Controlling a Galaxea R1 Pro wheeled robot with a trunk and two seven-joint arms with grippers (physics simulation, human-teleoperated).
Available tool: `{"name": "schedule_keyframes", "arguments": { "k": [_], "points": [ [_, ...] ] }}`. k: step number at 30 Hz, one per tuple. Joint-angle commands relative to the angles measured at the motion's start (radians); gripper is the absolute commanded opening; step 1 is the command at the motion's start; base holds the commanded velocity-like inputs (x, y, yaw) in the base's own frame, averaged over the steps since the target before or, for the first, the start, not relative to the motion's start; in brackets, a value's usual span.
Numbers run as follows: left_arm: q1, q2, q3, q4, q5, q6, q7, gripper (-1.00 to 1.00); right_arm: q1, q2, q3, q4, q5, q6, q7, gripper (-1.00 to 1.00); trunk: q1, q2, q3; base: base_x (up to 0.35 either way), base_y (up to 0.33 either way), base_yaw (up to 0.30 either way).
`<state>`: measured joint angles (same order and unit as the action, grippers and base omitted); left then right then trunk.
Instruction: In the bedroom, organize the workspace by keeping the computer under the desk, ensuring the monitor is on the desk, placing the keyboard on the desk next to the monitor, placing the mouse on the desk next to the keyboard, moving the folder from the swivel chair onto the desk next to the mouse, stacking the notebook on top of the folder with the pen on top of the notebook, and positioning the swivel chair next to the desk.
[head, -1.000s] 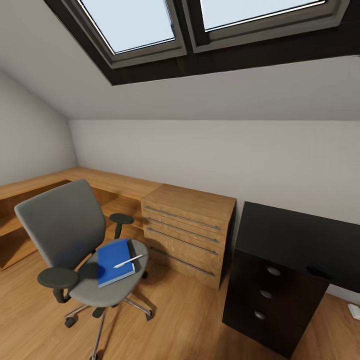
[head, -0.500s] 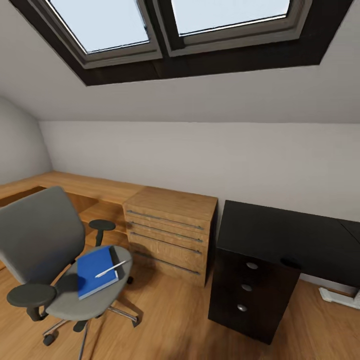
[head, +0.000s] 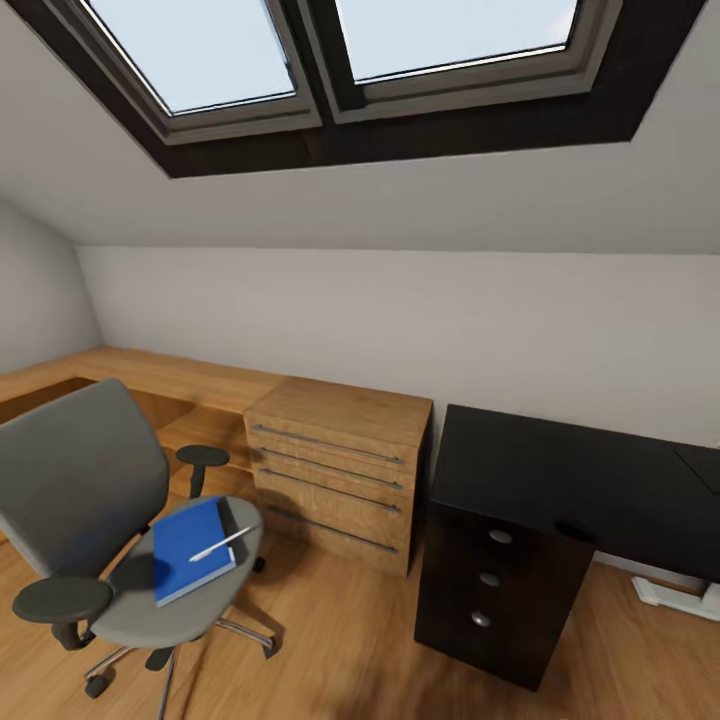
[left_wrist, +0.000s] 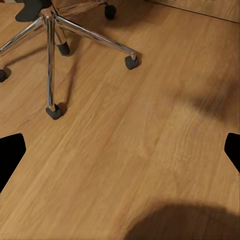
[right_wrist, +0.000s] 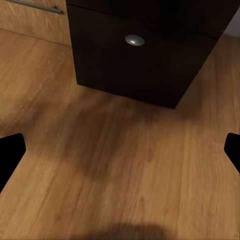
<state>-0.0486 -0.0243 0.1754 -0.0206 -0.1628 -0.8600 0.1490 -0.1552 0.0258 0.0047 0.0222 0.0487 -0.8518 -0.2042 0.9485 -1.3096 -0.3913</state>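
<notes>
Both end effectors (left_wrist: 120, 155) (right_wrist: 120, 155) hang spread over bare floor, holding nothing. On the swivel chair (head: 95, 500) seat lies the blue folder (head: 190, 548), pen (head: 222, 544) atop. Likely light and stiff; pinch an overhanging edge.

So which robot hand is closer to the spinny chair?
The left. Its camera looks down at the chair's metal legs and wheels on the floor. The right one faces the black drawer cabinet, farther from the chair.
</notes>
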Motion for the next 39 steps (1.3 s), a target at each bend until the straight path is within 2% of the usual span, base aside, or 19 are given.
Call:
{"name": "schedule_keyframes", "arguments": {
  "k": [1,13,14,15,16,17,21,22,26,29,35,37,39],
  "points": [
    [-0.001,0.0,0.006,0.0,-0.011,-0.003,0.007,1.0,-0.001,0.001,0.0,0.002,0.005,-0.003,-0.006,1.0,-0.004,0.007,0.002,0.0,0.0,-0.141],
    [-0.001,-0.005,0.007,-0.001,-0.01,-0.001,0.008,1.0,-0.001,0.002,0.003,0.002,0.007,0.006,-0.003,1.0,-0.05,0.091,0.037,0.0,0.0,-0.215],
    [-0.001,-0.017,0.004,-0.013,-0.01,-0.001,0.034,1.0,-0.001,0.002,0.004,0.002,0.009,0.01,-0.002,1.0,-0.054,0.098,0.04,0.0,0.0,-0.048],
    [-0.001,-0.023,0.002,-0.067,-0.012,0.015,0.089,1.0,-0.001,0.002,0.007,0.001,0.01,0.012,-0.001,1.0,-0.058,0.105,0.043,0.0,0.0,-0.02],
    [-0.001,-0.025,0.002,-0.086,-0.012,0.03,0.102,1.0,-0.001,0.002,0.007,0.001,0.01,0.012,-0.001,1.0,-0.061,0.112,0.046,0.0,0.0,-0.016],
    [-0.001,-0.027,0.001,-0.125,-0.012,0.082,0.122,1.0,-0.001,0.002,0.008,0.001,0.011,0.015,-0.001,1.0,-0.065,0.119,0.049,0.0,0.0,-0.01],
    [-0.001,-0.03,0.001,-0.194,-0.011,0.239,0.144,1.0,-0.001,0.0,0.007,0.001,0.01,0.021,0.0,1.0,-0.081,0.147,0.061,0.0,0.0,-0.006],
    [-0.001,-0.03,0.001,-0.217,-0.01,0.321,0.15,1.0,-0.001,0.0,0.007,0.001,0.009,0.022,0.002,1.0,-0.084,0.154,0.064,0.0,0.0,-0.003],
    [-0.001,-0.032,0.001,-0.254,-0.008,0.468,0.157,1.0,-0.001,0.0,0.004,0.0,0.007,0.02,0.005,1.0,-0.1,0.182,0.077,0.0,0.0,-0.001],
    [-0.001,-0.032,0.001,-0.294,-0.008,0.498,0.159,1.0,-0.001,0.003,0.005,0.0,0.007,0.017,0.005,1.0,-0.111,0.203,0.086,0.0,0.0,0.0],
    [-0.001,-0.041,0.007,-0.446,-0.007,0.525,0.157,1.0,-0.001,0.006,0.006,-0.003,0.007,0.016,0.005,1.0,-0.134,0.245,0.105,0.0,0.0,0.0],
    [-0.001,-0.058,0.008,-0.514,-0.006,0.57,0.156,1.0,-0.001,0.01,0.007,-0.015,0.008,0.017,0.004,1.0,-0.142,0.259,0.111,0.0,0.0,0.0],
    [-0.001,-0.083,0.009,-0.637,0.002,0.696,0.156,1.0,-0.002,0.018,0.007,-0.067,0.008,0.021,0.002,1.0,-0.15,0.273,0.118,0.0,0.0,0.0]
  ]
}}
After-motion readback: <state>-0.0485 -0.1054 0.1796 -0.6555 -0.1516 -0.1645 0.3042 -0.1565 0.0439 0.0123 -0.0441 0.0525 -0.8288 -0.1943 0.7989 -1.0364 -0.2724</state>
